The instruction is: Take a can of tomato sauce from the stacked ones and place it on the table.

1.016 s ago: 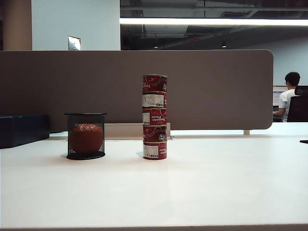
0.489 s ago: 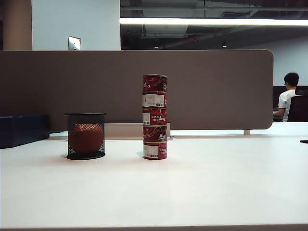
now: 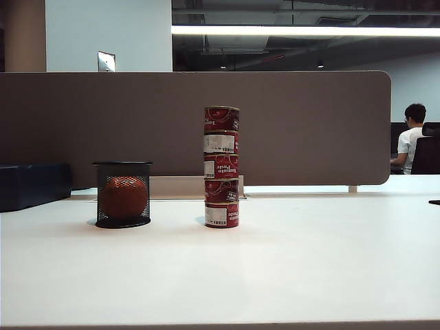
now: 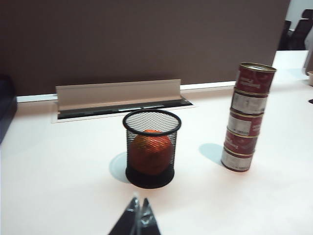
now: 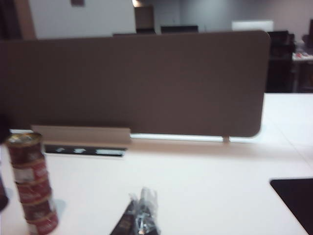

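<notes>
The top can (image 3: 221,118) sits on a stack (image 3: 221,167) of five red tomato-paste tins, all upright and lined up pretty straight, standing on the table (image 3: 289,261) a bit left of middle in the exterior view. A couple of the tins show white barcode labels. Just off to the left of the stack, clearly apart from it, there's a black mesh cup (image 3: 123,194) with an orange ball (image 3: 123,196) inside. Behind both runs a grey-brown partition (image 3: 309,124), with a pale cable tray (image 4: 117,93) along its foot. Neither arm shows up in the exterior view. The left gripper (image 4: 138,219) pokes in low over the table, short of the cup, with its fingertips pressed together and nothing between them. The right gripper (image 5: 142,215) is blurry, fingers pinched closed and empty, above bare table, with the stack off to its side and well apart.
</notes>
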Robot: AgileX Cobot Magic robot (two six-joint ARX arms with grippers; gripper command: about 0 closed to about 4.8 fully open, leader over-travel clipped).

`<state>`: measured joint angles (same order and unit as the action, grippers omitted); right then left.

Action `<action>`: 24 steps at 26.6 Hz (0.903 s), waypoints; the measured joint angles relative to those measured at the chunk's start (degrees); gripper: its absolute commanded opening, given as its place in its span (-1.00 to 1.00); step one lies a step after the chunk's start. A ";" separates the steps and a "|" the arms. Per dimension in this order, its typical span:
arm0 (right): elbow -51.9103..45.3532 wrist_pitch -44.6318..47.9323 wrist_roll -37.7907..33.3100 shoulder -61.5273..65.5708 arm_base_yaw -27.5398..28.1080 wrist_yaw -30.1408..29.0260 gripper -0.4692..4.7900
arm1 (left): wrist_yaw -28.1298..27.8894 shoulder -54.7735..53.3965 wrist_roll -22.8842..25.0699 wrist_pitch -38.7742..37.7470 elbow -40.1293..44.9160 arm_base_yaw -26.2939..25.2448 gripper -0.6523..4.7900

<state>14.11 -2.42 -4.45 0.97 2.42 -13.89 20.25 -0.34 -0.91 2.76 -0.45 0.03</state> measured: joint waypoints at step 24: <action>39.63 -14.95 -1.95 42.10 0.00 -16.94 -0.82 | 0.24 0.02 0.00 0.00 -0.02 0.00 -0.78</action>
<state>53.74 -17.37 -6.39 43.07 2.42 -30.83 20.49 -0.32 -0.91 2.76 -0.47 0.03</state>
